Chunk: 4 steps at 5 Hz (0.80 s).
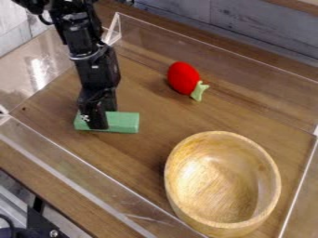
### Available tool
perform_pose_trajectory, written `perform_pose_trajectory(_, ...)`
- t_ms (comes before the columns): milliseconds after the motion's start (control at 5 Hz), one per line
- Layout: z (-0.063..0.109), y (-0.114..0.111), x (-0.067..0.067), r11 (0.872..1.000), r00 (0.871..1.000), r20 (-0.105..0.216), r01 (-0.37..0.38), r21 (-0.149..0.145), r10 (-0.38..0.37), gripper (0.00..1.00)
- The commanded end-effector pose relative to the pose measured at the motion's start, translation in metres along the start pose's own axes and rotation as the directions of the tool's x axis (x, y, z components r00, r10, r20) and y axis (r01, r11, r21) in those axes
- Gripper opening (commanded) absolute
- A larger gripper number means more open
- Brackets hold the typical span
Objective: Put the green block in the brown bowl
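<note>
Gripper at the green block, brown bowl waiting nearby.
The surface (143,163) carries everything, its raised clear edge running along the near side. The brown bowl (224,184), the biggest object, sits well apart from the arm, and it holds nothing. The dark gripper (96,117) reaches down over one end of the green block (122,122), which lies flat on the surface; whether the fingers stand wide or narrow, or already have hold of it, I cannot tell. The red object (184,75) with its pale green tip lies apart, beyond the block. Gripping so near the end could let the long bar tip or swivel as it rises, and a low carry could knock it against the bowl's thick rim.
</note>
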<state>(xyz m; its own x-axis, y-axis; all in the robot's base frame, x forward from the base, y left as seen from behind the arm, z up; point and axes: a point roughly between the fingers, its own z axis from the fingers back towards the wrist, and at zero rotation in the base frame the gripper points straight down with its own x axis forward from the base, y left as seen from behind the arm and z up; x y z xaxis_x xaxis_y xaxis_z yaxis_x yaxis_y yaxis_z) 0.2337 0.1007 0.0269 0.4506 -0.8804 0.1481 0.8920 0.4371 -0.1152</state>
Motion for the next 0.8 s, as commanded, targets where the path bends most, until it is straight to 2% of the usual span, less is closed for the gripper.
perform_pose_trajectory(0, 0.027, 0.007, 0.007, 0.998, 1.0, -0.003, -0.005, 0.063, 0.005, 0.0)
perform_pose_trajectory(400, 0.05, 0.017, 0.005, 0.991, 0.996, -0.007, -0.09, 0.097, 0.091, 0.0)
perform_pose_trajectory(600, 0.044, 0.015, -0.001, 0.985, 0.99, -0.002, -0.143, 0.099, 0.144, 1.0)
